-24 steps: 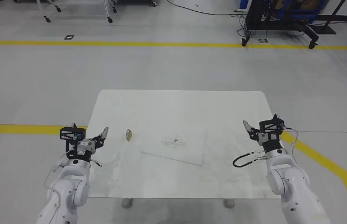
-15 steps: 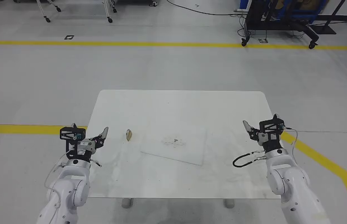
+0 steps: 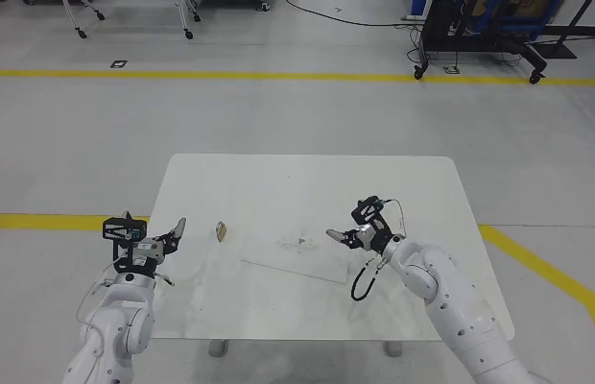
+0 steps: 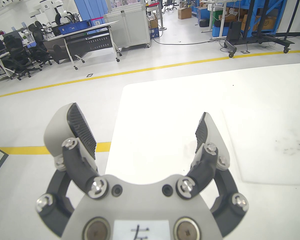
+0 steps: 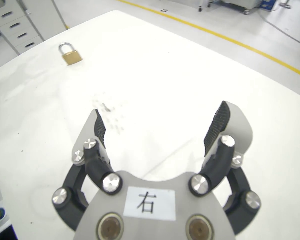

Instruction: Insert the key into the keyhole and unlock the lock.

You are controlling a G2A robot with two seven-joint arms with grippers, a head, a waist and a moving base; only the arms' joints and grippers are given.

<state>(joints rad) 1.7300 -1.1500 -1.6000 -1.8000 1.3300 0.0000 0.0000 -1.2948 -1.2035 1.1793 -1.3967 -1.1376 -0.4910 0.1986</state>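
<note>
The key (image 5: 105,107) is a small, flat sliver of metal lying on a clear mat (image 3: 326,257) near the middle of the table (image 3: 307,182), among dark scuff marks; its shape is too small to make out which end is the blade. The lock (image 5: 71,55), a brass padlock with its shackle closed, lies flat on bare tabletop well apart from the key, off the mat's edge and toward the left arm's side; its keyhole cannot be seen. The right gripper (image 5: 160,108) hangs over the mat with its jaws spread wide and nothing between them, the key just ahead of one fingertip. The left gripper (image 4: 138,112) hangs over the middle of the table's edge on its own side, likewise wide and empty, near the lock but not touching it. I'd judge the main risk to be the pickup: a thin key on a smooth sheet may skid away from a closing pad, or get pinched with the blade covered, leaving nothing to insert. The lock also lies loose, so pressing a key at it could shove or spin it unless the left gripper steadies it first. Each wrist plate carries a white label (image 5: 150,203) bearing a single printed character; the lock's face shows no legible marking
</note>
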